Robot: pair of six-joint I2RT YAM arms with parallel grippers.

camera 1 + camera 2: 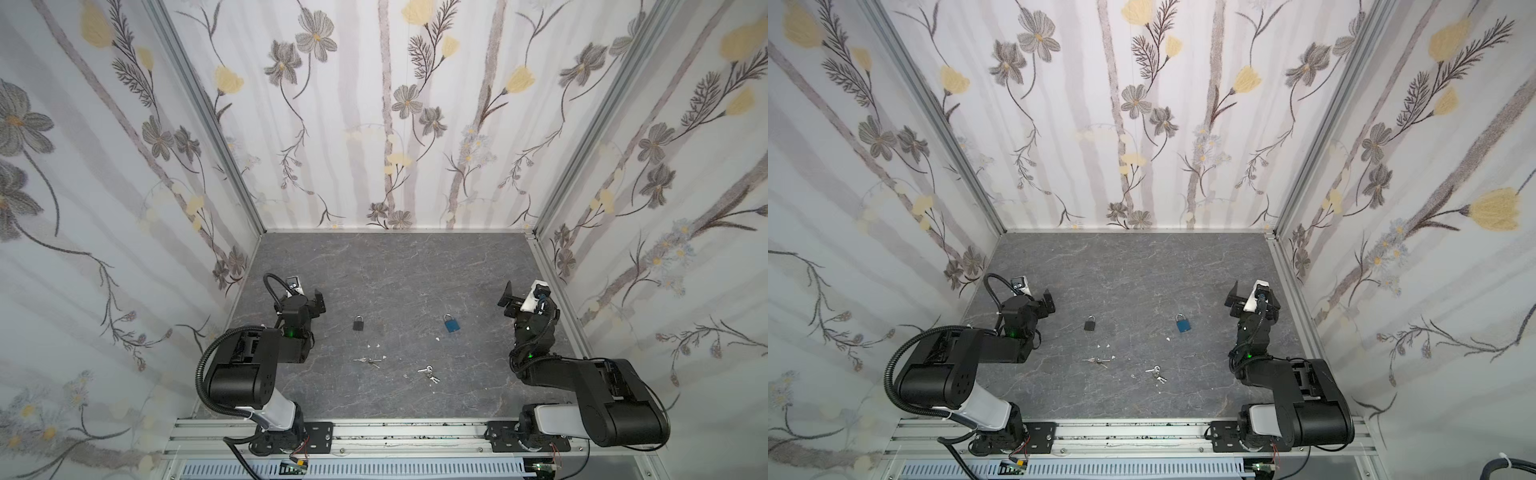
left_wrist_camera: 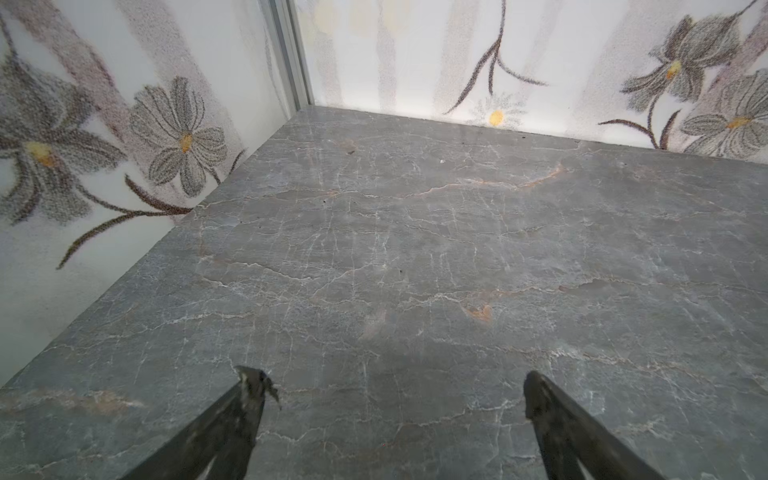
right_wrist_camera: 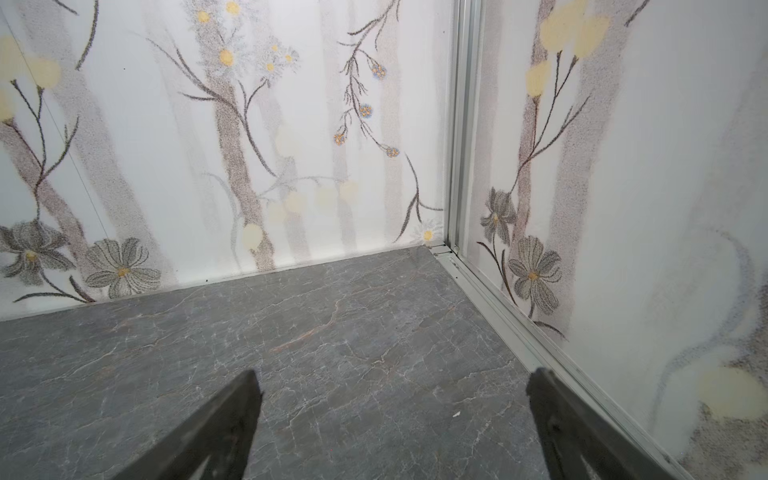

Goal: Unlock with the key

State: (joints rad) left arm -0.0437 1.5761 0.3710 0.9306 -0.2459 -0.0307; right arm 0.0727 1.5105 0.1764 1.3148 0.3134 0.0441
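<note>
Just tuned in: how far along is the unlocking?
Done: nothing. The black padlock and blue padlock lie keyless on the table, left key bunch and right key bunch loose. In hand: nothing; left gripper and right gripper hang open, empty. Left: grasp a key, insert it, turn.

Enclosed work cell. A dark grey worktop (image 1: 395,270) with pale, marble-like veining forms the base. Three panels rise from its edges: a back wall (image 1: 374,124), a left wall (image 1: 83,208) and a right wall (image 1: 685,187). All are white, printed with grey and yellow flowers, dark stems and broad grey-brown stripes. An aluminium left post (image 1: 208,116) and right post (image 1: 590,124) stand at the two far corners. A silver slotted rail (image 1: 415,432) runs along the near edge, with a pale blue cable duct (image 1: 374,469) just below it. Lighting is soft and even.
</note>
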